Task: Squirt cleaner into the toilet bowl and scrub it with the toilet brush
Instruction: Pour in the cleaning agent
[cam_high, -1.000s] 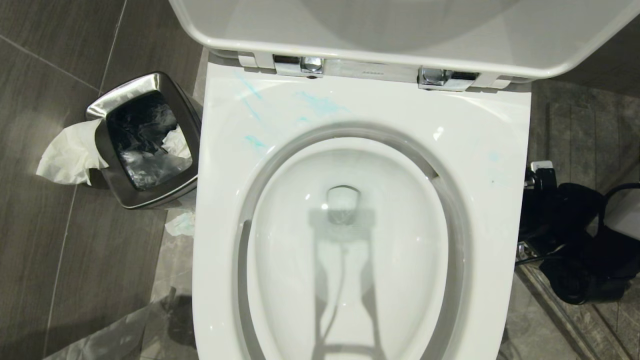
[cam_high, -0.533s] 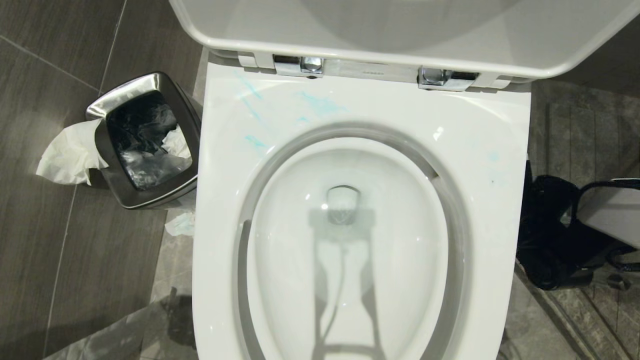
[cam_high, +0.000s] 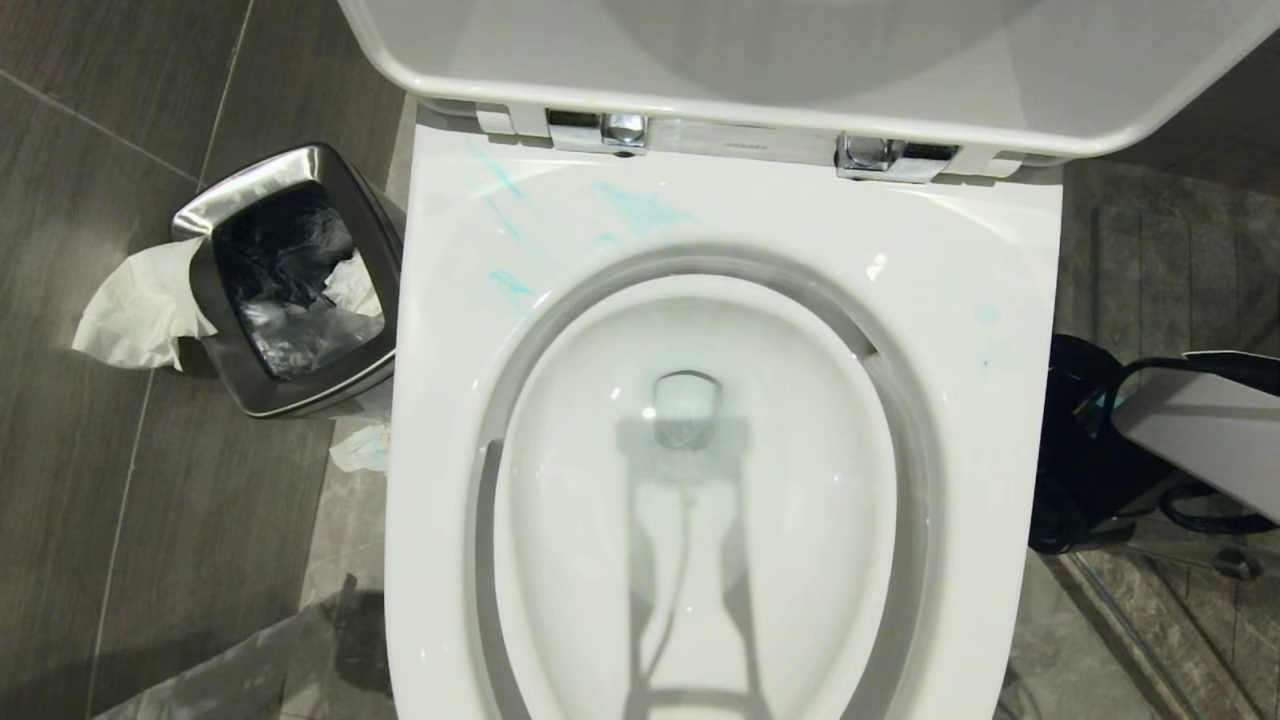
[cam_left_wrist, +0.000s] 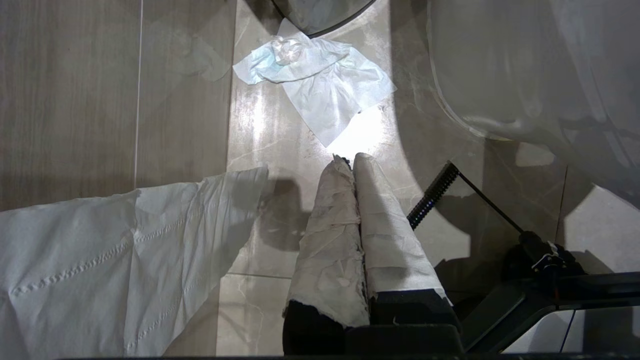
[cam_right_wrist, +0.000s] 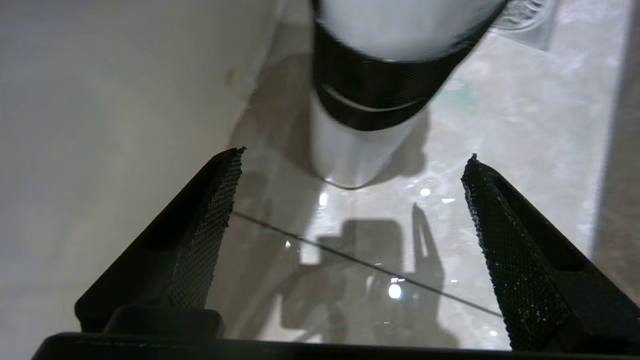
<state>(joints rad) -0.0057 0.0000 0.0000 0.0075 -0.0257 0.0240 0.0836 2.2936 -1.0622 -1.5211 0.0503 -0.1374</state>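
The toilet bowl (cam_high: 960, 300) is white and glossy, with its lid raised. Thin turquoise smears of cleaner (cam_high: 640, 207) lie on the back of its rim. The toilet brush is out of view. My right arm (cam_high: 1190, 440) hangs low beside the bowl's right side. In the right wrist view, my right gripper (cam_right_wrist: 356, 152) is open over the floor with nothing between its black mesh pads (cam_right_wrist: 210, 225). A white rounded object with a black band (cam_right_wrist: 360, 150) stands on the floor just beyond it. My left gripper (cam_left_wrist: 348, 157) is shut and empty, its fingers wrapped in white tape.
A steel waste bin (cam_high: 290, 280) with a black liner stands left of the bowl, with white tissue (cam_high: 135, 310) draped beside it. More tissue (cam_left_wrist: 320, 85) lies on the grey floor tiles. A large white sheet (cam_left_wrist: 100, 260) lies near my left gripper.
My right arm has shifted beside the toilet. Its white link has come further into the head view from the right edge. The toilet and the bin have not moved.
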